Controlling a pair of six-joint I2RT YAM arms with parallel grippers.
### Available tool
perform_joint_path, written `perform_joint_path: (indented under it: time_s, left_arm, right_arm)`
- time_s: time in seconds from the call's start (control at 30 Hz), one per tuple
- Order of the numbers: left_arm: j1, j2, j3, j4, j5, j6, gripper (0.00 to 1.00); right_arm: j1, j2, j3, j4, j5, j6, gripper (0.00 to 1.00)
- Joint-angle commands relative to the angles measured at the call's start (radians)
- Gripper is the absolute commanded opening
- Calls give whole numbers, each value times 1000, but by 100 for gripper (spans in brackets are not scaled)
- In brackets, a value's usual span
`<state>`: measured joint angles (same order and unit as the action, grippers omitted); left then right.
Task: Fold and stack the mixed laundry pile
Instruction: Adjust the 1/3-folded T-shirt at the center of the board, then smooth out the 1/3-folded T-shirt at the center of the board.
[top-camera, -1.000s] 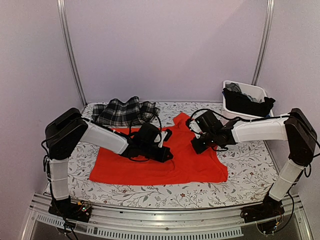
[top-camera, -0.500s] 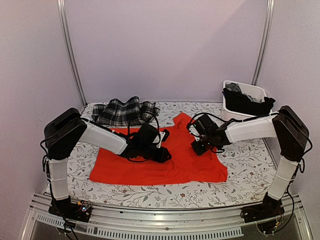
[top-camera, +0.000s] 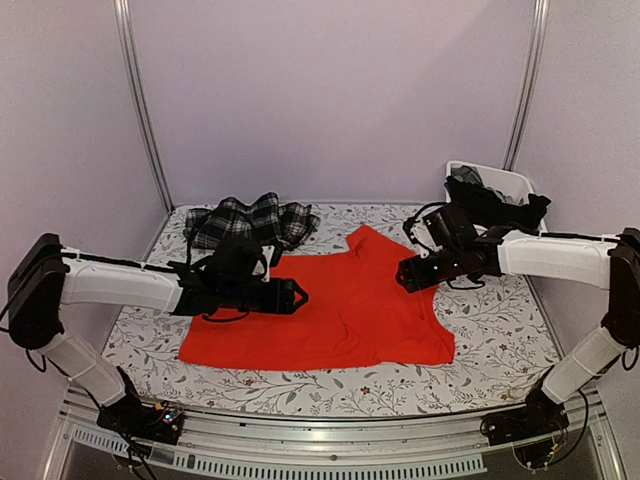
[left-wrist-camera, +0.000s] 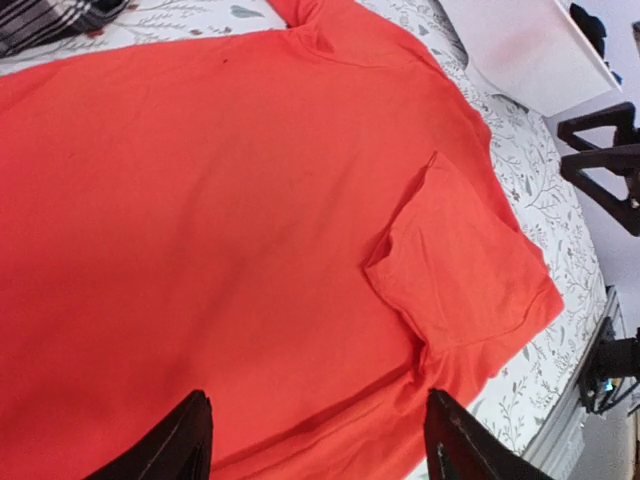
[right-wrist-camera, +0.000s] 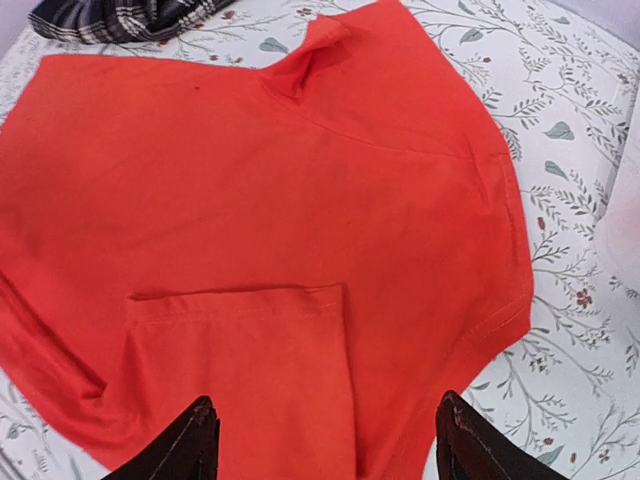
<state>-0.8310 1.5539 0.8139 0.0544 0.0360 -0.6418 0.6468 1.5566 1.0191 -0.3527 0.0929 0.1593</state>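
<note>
Top external: orange-red garment (top-camera: 330, 315) is spread flat at the middle of the table (top-camera: 490, 320) for folding; plaid garment (top-camera: 250, 222) is bunched at the far edge; dark garments (top-camera: 495, 208) are seen in the white bin (top-camera: 487, 170), far right corner.
Left wrist: left gripper (left-wrist-camera: 315, 445) is held over the cloth, fingers apart, nothing clamped.
Right wrist: right gripper (right-wrist-camera: 328, 440) is likewise spread, empty; sleeve (right-wrist-camera: 245, 340) is seen folded inward.
</note>
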Motion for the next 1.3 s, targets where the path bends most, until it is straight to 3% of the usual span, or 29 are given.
perform_joint_path:
  time_s: [0.0, 0.13, 0.37, 0.63, 0.87, 1.03, 1.1, 1.27]
  left_arm:
    - [31, -148, -123, -179, -31, -161, 74]
    - [52, -284, -200, -341, -68, -304, 81]
    - [150, -492, -350, -488, -61, -512, 91]
    - [385, -474, -456, -570, -11, -503, 90]
    - [424, -464, -444, -624, -17, -504, 88]
    - [386, -539, -324, -587, 68, -309, 91]
    - [359, -543, -241, -594, 30, -217, 99]
    - [391, -474, -131, -485, 5, -66, 100]
  right_arm:
    - [-4, -156, -134, -29, -334, 166, 73]
    - [12, -219, -294, 75, -498, 302, 72]
    - [4, -172, -417, 125, -464, 378, 73]
    - [-119, -117, -483, 69, -399, 406, 80]
    - [-145, -160, -457, -11, -383, 392, 85]
    - [-142, -194, -399, -23, -534, 311, 85]
    - [-142, -259, -341, -17, -522, 275, 88]
    - [-173, -248, -110, 39, -420, 178, 91]
